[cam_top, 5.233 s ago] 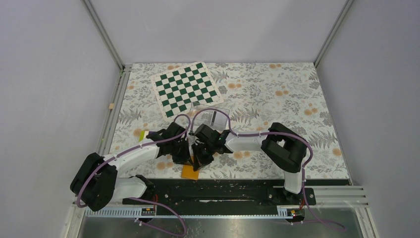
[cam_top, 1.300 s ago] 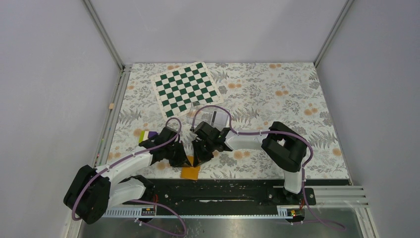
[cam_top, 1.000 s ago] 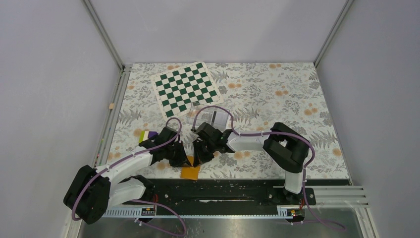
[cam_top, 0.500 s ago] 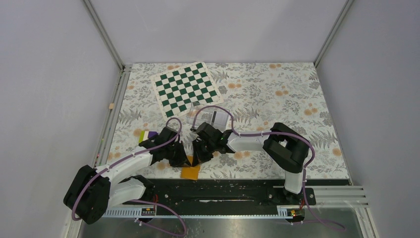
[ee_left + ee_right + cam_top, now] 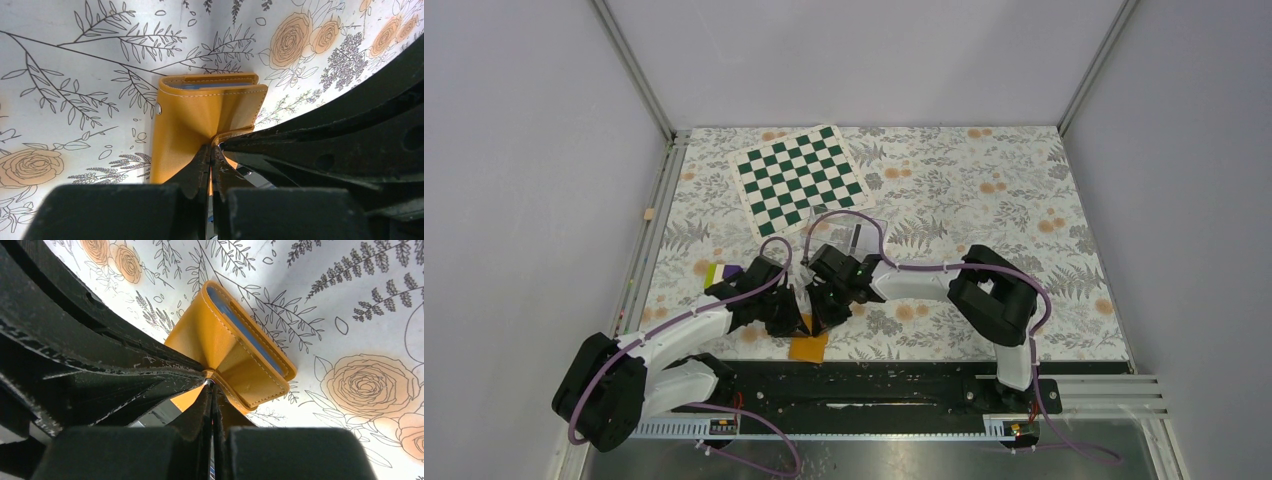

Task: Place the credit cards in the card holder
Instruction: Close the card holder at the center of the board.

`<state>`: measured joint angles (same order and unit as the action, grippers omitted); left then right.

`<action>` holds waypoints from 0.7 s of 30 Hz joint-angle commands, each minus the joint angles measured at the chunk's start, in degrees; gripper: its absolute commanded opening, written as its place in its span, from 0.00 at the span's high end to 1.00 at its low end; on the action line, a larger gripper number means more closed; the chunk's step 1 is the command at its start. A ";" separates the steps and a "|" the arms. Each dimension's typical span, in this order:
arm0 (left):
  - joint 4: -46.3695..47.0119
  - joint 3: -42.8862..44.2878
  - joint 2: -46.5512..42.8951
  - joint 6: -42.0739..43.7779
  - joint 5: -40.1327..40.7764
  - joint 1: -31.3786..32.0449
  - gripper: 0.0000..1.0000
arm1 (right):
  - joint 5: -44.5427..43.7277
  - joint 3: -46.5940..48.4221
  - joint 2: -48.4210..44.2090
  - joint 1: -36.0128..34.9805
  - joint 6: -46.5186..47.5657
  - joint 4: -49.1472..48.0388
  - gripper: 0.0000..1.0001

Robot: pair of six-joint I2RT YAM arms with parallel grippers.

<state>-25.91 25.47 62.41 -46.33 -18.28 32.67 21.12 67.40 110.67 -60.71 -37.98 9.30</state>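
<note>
At the left gripper (image 5: 210, 150): fingers pressed together, clamped on a raised orange fold of the card holder (image 5: 200, 112) towards its near edge. Same at the right gripper (image 5: 210, 385): shut to a thin line on that very fold, set in from the right, tip to tip with the left one. Probably gripped from two sides to stop the soft cover sliding and to lift and spread the flap, baring the light blue pocket along the far edge. No telling about a card pinched in either pair of fingers as well; only a sliver of colour deep in the gap, too small to read. Otherwise flat on the flowered table (image 5: 984, 200), close to its near edge, nearer the left arm base than the right, half hidden under both wrists in the overhead view. Further left, well apart from the holder, apparently the credit cards (image 5: 722, 271), one yellow-green and one purple, side by side, not yet picked up. On the far side of the grippers, a clear plastic box (image 5: 852, 233), and farther off the green chessboard (image 5: 799, 180), neither touched. Looks like the opening stage only. Leaves no spare gripper for fetching a card without first letting go on one side, hence a likely risk of the flap springing shut on release.
</note>
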 commanded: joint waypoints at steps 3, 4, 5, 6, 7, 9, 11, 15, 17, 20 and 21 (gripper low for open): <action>-0.78 0.98 -0.45 0.07 0.41 2.36 1.00 | -5.48 2.01 4.30 -3.41 4.56 14.52 1.00; -0.54 0.98 -0.64 -0.17 0.36 2.91 1.00 | -5.62 2.23 4.60 -3.45 4.63 15.72 1.00; -0.24 0.98 -0.85 -0.43 0.35 3.46 1.00 | -5.84 2.41 4.90 -3.59 4.79 16.68 1.00; 0.19 0.86 -1.03 -0.76 0.32 4.06 1.00 | -6.44 2.52 5.23 -3.88 4.88 17.69 1.00; 0.65 0.63 -1.20 -1.31 0.21 4.48 1.00 | -6.56 2.57 5.38 -4.00 4.91 18.30 1.00; 1.67 -0.07 -1.20 -2.36 0.01 5.32 1.00 | -6.58 2.33 5.82 -4.16 4.46 19.31 1.00; 2.05 -0.77 -1.26 -3.38 0.51 6.23 1.00 | -6.97 2.48 6.09 -4.24 4.08 20.13 1.00; 2.07 -2.59 -2.81 -5.49 2.12 7.31 1.00 | -7.46 3.61 7.39 -4.49 3.90 22.17 1.00; 1.84 -3.34 -3.96 -6.40 2.85 7.32 1.00 | -7.76 3.58 6.99 -4.42 3.95 22.23 1.00; 0.87 -3.05 -5.23 -6.65 4.03 7.30 0.95 | -8.04 3.40 6.16 -4.44 4.32 21.65 1.00; 0.52 -2.59 -5.92 -6.80 4.48 7.32 0.87 | -7.94 3.31 6.13 -4.42 4.31 21.56 1.00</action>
<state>-25.04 23.05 58.26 -51.57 -16.05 39.38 18.79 73.65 112.75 -63.22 -35.73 22.70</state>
